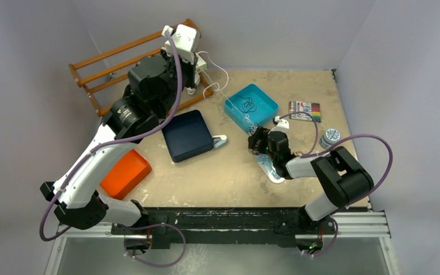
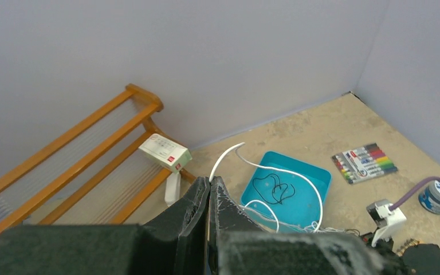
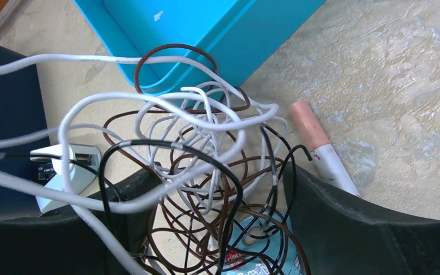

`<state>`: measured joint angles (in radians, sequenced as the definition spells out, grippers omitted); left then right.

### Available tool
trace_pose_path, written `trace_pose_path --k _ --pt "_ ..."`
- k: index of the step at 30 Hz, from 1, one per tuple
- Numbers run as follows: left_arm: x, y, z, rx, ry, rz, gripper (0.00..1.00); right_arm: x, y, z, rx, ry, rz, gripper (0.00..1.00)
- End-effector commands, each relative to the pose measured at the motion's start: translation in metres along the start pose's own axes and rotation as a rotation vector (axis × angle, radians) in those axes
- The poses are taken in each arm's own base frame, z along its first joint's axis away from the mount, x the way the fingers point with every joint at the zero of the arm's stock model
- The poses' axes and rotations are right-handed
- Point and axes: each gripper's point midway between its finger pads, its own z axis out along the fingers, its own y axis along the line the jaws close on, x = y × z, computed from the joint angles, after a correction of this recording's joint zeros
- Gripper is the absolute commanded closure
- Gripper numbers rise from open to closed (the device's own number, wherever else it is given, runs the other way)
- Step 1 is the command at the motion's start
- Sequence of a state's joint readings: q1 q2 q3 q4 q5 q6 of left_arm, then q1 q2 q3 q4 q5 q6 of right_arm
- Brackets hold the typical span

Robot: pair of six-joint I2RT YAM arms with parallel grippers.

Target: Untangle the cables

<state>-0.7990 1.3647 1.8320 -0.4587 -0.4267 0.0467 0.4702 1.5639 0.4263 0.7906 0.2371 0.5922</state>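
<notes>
The cables (image 3: pixel 206 154) are a white, a black and a dark brown cord knotted in one wiry tangle on the table, just in front of the teal tray (image 3: pixel 246 34). My right gripper (image 3: pixel 220 229) is open, a finger on each side of that tangle, low over the table (image 1: pixel 258 140). My left gripper (image 2: pixel 211 183) is raised at the back left by the wooden rack and is shut on the white cable (image 2: pixel 298 175). From there the white cable arcs over the tray down to the tangle. A separate thin black cord (image 2: pixel 275 189) lies coiled inside the tray.
A navy box (image 1: pixel 187 135) and an orange box (image 1: pixel 125 173) sit to the left. The wooden rack (image 1: pixel 126 54) stands at the back left. A marker set (image 1: pixel 305 110) and a small jar (image 1: pixel 330 136) lie to the right. A pink-capped tube (image 3: pixel 321 146) lies beside the tangle, and a white plug (image 3: pixel 63 166) to its left.
</notes>
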Motion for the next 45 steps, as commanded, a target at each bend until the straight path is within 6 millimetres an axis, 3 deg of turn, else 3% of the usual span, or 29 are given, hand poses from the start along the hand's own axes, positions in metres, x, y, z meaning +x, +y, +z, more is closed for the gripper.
trace_pose_path --k 1,11,15,24,30,35,37,45 --pt "-0.045 0.036 -0.027 -0.115 -0.106 -0.004 1.0 -0.013 0.0 0.002 0.022 -0.042 0.027 0.26" --pt "-0.055 0.054 -0.039 -0.184 -0.116 0.024 1.0 -0.013 -0.007 -0.001 0.05 -0.048 0.032 0.35" --pt "-0.06 0.05 -0.041 -0.155 -0.13 0.021 1.0 -0.016 -0.003 -0.005 0.024 -0.054 0.021 0.34" --pt "-0.049 0.01 -0.031 0.044 -0.126 0.016 1.0 -0.052 0.039 -0.053 -0.228 -0.139 -0.163 0.1" --pt "-0.043 -0.002 -0.024 0.091 -0.117 0.01 1.0 -0.065 0.077 -0.096 -0.467 -0.158 -0.342 0.06" --pt "-0.043 -0.003 -0.024 0.1 -0.117 0.009 1.0 -0.091 0.111 -0.119 -0.623 -0.253 -0.462 0.04" --pt "-0.043 -0.004 -0.025 0.103 -0.118 0.01 1.0 -0.094 0.123 -0.118 -0.678 -0.252 -0.508 0.04" --pt "-0.041 -0.004 -0.027 0.11 -0.118 0.011 1.0 -0.088 0.151 -0.079 -0.78 -0.215 -0.661 0.04"
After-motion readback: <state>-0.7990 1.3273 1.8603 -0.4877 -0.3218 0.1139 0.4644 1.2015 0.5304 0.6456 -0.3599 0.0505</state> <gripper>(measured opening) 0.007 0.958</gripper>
